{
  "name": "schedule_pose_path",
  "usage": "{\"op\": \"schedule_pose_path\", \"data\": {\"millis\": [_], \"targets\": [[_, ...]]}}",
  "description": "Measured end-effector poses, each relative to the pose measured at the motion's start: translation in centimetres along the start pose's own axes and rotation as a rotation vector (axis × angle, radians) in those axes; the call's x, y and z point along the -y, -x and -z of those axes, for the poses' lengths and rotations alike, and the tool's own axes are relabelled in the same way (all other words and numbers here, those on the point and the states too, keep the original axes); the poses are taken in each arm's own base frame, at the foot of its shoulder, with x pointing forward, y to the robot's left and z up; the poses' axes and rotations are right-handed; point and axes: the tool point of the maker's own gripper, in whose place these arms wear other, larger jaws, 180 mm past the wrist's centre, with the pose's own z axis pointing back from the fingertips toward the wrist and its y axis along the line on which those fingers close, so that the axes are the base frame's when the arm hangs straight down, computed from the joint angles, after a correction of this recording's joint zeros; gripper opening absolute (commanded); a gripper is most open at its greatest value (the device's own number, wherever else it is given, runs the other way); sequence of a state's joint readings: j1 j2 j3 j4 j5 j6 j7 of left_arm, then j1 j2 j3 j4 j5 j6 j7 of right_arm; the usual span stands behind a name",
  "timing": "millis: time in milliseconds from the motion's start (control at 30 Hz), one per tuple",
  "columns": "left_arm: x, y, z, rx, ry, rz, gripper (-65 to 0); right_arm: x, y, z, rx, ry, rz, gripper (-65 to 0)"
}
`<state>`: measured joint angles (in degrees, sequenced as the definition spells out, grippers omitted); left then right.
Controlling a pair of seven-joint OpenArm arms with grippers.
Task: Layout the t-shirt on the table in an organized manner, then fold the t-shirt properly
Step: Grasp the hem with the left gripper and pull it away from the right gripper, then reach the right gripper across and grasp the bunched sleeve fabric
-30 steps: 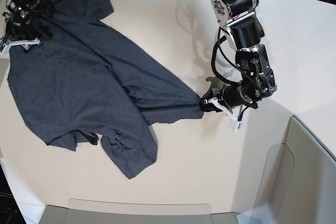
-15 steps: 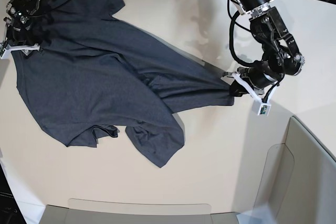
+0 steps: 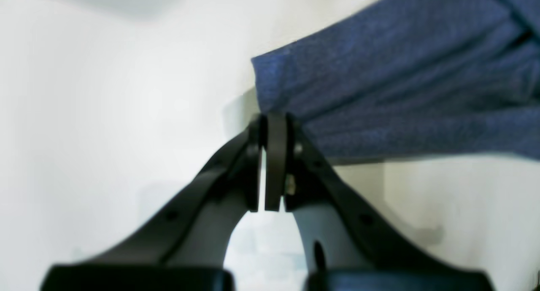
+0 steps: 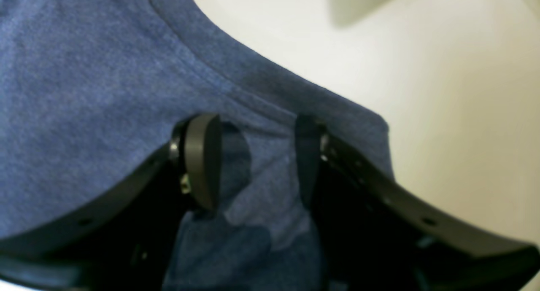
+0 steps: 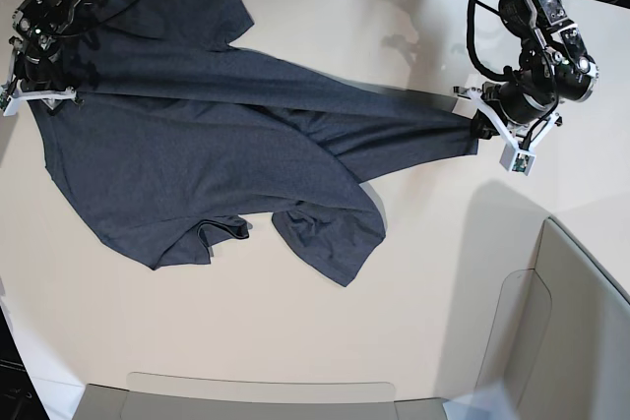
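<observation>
— Your left gripper (image 3: 270,126) has its jaws pressed together, pinching a corner of the t-shirt (image 5: 217,145); in the left wrist view the cloth fans away from the pinch to the right. How does the other one look to you?

— Your right gripper (image 4: 253,156) stands with its jaws partly spread, blue fabric filling the gap and a ribbed hem band running just past the fingertips (image 4: 202,156). Whether it truly grips that cloth, I cannot tell (the pads sit apart, the fabric between them).

— Any writing you can read?

— You will find no lettering on the side facing up, in any view.

— What does the base view give you that the wrists do not?

— You see the whole shirt on the table (image 5: 325,341), stretched in a long ridge between the two grippers, with the lower part crumpled and one flap folded over. Your wrist cameras show only the cloth at each gripper and bare tabletop beyond.
</observation>
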<state>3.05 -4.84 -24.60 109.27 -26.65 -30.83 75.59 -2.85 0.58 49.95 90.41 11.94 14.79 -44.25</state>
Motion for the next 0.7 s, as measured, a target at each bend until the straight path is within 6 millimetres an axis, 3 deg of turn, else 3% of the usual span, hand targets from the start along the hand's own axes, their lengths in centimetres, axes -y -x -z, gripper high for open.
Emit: {"op": "schedule_pose_path", "data": {"millis": [100, 200, 300, 400, 533, 700], "targets": [[0.0, 0.5, 0.0, -0.011, 0.0, -0.002, -62.0, -0.4, -0.5, -0.3, 0.011, -0.003, -0.001, -36.1], [0.0, 0.8, 0.0, -0.013, -0.001, -0.003, -61.3, -1.3, -2.6, -1.5, 0.082, -0.012, -0.008, -33.4], [-0.1, 1.3, -0.1, -0.028, -0.005, -0.002, -61.7, -4.4, -5.6, -2.7, 0.171, -0.095, -0.021, -29.3], [-0.1, 1.4, -0.1, -0.03, -0.006, -0.001, -64.8, -10.2, -7.2, -3.6, 0.222, -0.265, -0.057, -28.4], [-0.2, 1.4, -0.1, -0.03, -0.006, -0.001, -65.0, -19.2, -7.6, -4.5, 0.227, -0.47, -0.14, -28.2], [-0.1, 1.4, -0.1, -0.03, -0.006, -0.001, -65.0, -31.8, -4.3, -5.3, 0.124, -0.743, -0.229, -28.2]]}}
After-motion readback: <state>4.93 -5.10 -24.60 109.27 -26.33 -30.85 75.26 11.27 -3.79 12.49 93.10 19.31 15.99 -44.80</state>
